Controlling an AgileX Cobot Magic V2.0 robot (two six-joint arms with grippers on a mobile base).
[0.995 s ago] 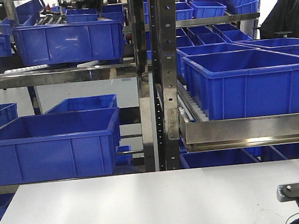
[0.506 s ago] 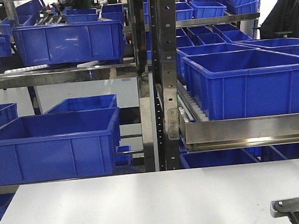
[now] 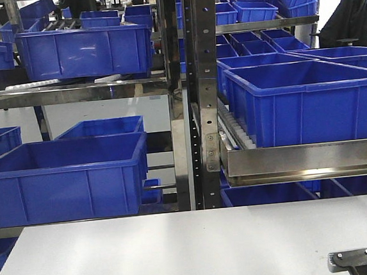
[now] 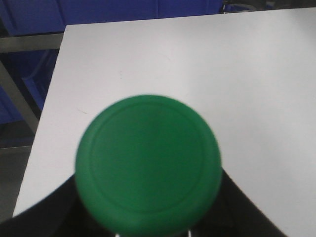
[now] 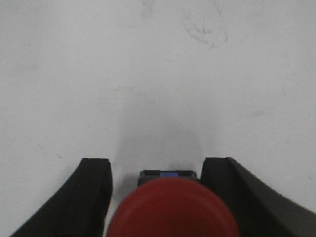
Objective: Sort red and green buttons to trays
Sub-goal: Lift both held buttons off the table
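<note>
Mid-carry, it seems: the left fingers (image 4: pixel 42 217) pinch the green button (image 4: pixel 148 165), low centre over the table (image 4: pixel 222 64); the right fingers (image 5: pixel 94 192) flank the red button (image 5: pixel 170 212) at bottom centre, though their grip cannot be told; next, each button needs its matching tray, none in view.

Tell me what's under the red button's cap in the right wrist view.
Under the red cap, a strip of its dark body with a blue mark shows, over the white table. The cap hides the rest.

Matt green button (image 4: pixel 148 165), glossy plastic crates (image 3: pixel 65 180); shiny metal rack (image 3: pixel 301 156)
</note>
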